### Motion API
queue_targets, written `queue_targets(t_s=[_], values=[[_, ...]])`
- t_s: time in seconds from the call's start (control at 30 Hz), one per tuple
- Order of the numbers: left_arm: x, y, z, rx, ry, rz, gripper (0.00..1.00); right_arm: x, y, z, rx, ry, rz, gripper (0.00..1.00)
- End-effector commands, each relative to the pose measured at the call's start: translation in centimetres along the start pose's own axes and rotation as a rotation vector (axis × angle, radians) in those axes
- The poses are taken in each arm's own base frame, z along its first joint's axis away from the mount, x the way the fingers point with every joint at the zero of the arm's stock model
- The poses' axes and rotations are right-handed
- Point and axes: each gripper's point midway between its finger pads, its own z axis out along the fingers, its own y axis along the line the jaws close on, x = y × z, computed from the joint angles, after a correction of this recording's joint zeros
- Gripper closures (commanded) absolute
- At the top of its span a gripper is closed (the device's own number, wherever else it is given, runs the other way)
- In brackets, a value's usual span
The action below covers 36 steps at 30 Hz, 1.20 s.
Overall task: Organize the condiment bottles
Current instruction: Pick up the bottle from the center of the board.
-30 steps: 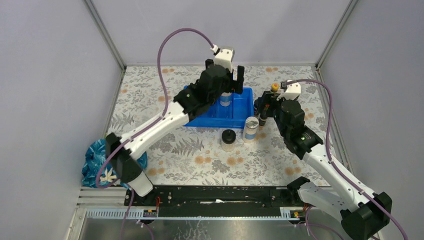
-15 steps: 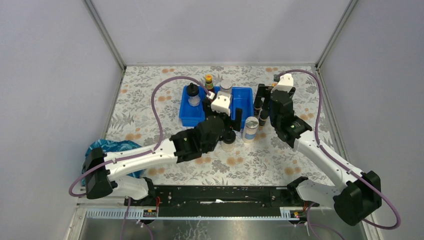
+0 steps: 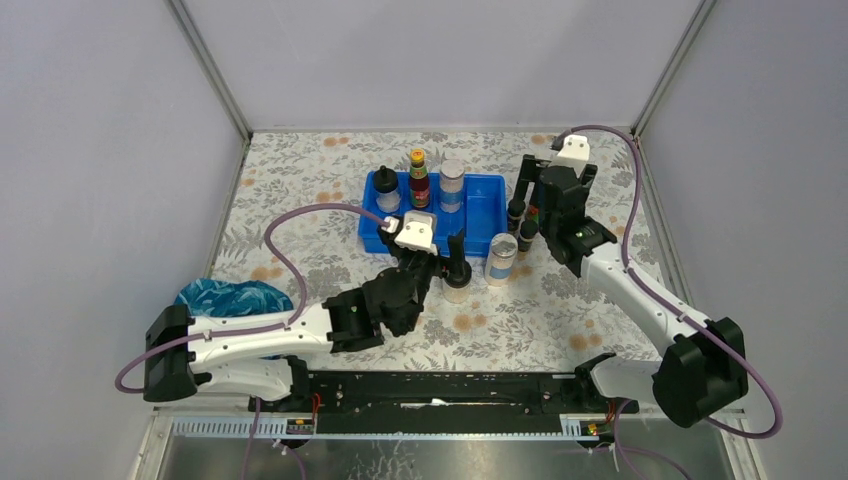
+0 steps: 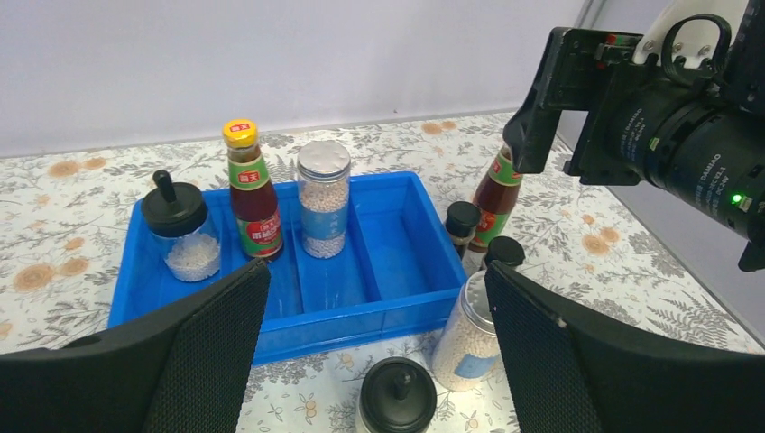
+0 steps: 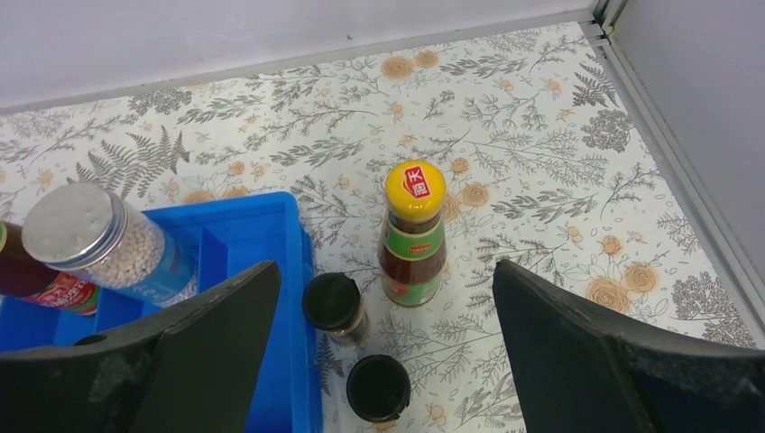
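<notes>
**Three bottles in the tray, five left on the table, both grippers lining up**

The blue tray sits mid-table, toward the far edge. It holds a black-domed jar, a red-labelled bottle and a silver-lidded jar, and its right-hand compartment has room.

The other five stand on the table. A second domed jar and a second silver-lidded jar stand just off the tray's near edge. Two tiny black-capped bottles and the other yellow-capped bottle stand off its right end, toward the table's right edge.

The left gripper hangs over the second domed jar, jaws spread wide and holding nothing. The right gripper is also spread and empty, and frames the yellow-capped bottle.

This looks like the approach before two pickups. The left arm must drop until its fingers straddle the jar's body, slipping one finger past the silver-lidded jar close beside it. The right must descend around the tall bottle without clipping the tiny bottles nearby.
</notes>
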Motion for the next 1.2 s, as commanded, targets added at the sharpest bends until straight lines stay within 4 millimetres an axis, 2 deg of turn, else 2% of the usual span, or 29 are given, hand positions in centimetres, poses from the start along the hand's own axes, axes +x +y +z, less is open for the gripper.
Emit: queue_targets(t_s=[0.0,0.2,0.3,0.43,0.53,0.67,0.93,1.17], values=[[-1.1,1.3,-0.2,-0.062,-0.049,-0.041,0.07,-2.9,-0.1,0.7,0.023,-0.057,0.045,0.05],[-0.9,1.4,-0.1,-0.067,-0.045,-0.037,0.06,-2.9,0.1,-0.2,-0.015,-0.051,0.049,0.06],[-0.8,1.2,0.0,-0.068,-0.037,-0.040,0.06,-3.0,1.0,-1.3,-0.096,-0.038,0.061,0.08],[-1.2,1.0,-0.1,-0.054,-0.036,-0.066,0.06,-4.0,2.1,-3.8,-0.221,-0.037,0.071,0.12],[-1.6,1.0,-0.4,-0.039,-0.041,-0.087,0.06,-3.9,2.6,-6.0,-0.301,-0.008,0.044,0.14],[-1.9,1.2,-0.7,-0.029,-0.034,-0.098,0.07,-3.8,4.9,-9.1,-0.473,0.029,0.008,0.15],[-3.7,1.9,-2.1,-0.026,-0.042,-0.105,0.07,0.1,10.0,-14.2,-0.708,0.176,-0.175,0.15],[-5.9,1.8,-4.4,0.073,-0.053,-0.090,0.07,5.1,13.5,-17.8,-0.895,0.323,-0.261,0.14]])
